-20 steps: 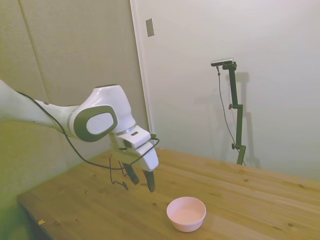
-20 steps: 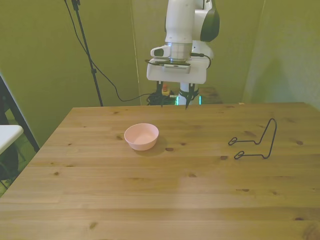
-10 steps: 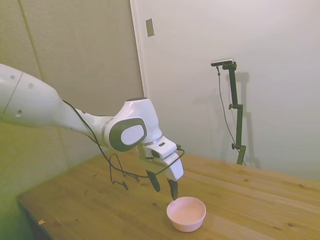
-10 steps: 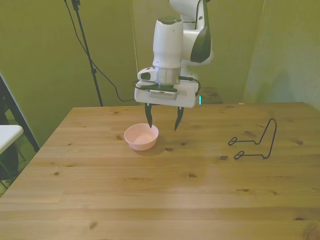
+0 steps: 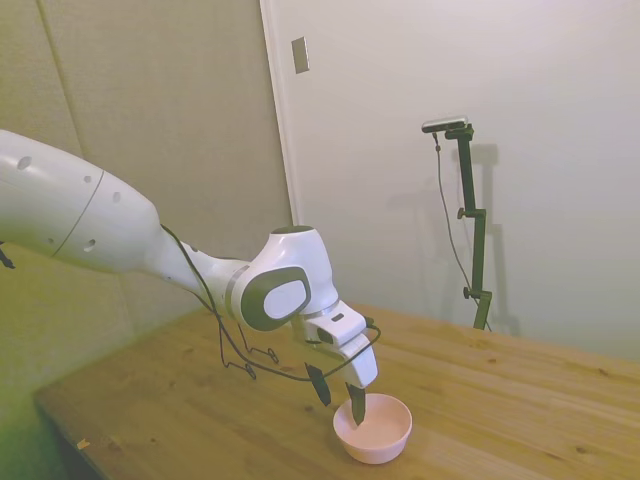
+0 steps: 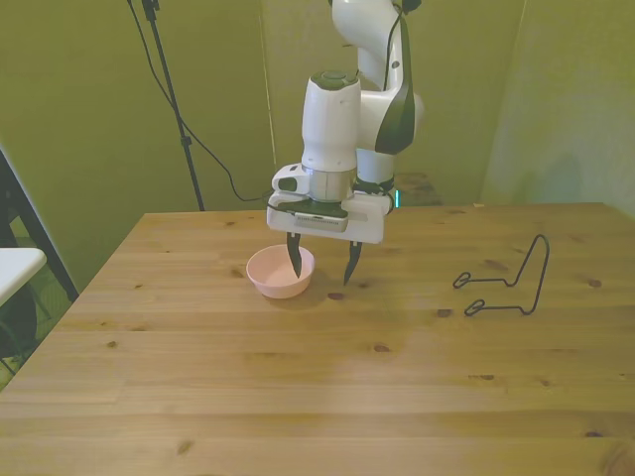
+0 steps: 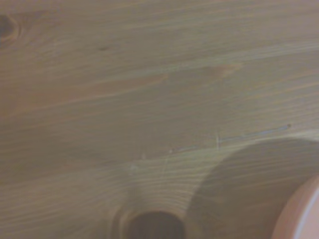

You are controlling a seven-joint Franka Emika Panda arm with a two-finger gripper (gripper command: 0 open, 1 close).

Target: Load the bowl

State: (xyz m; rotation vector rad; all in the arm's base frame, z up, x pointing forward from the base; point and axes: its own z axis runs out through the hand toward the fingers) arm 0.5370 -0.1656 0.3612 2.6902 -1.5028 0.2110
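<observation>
Fingers [image 6: 295,260] spread astride rim, small pale pink bowl [image 6: 273,275]

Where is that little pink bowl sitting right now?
The bowl sits on the table, left of centre in the front view, with the open gripper straddling its rim; a wire rack stands far to the right.

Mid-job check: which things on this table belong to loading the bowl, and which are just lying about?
Part of the job:
- bowl, pale pink, nothing visible inside it
- gripper, open, one finger over the bowl, the other outside its rim

Just lying about:
- black wire stand toward the front view's right, apart from the bowl
</observation>
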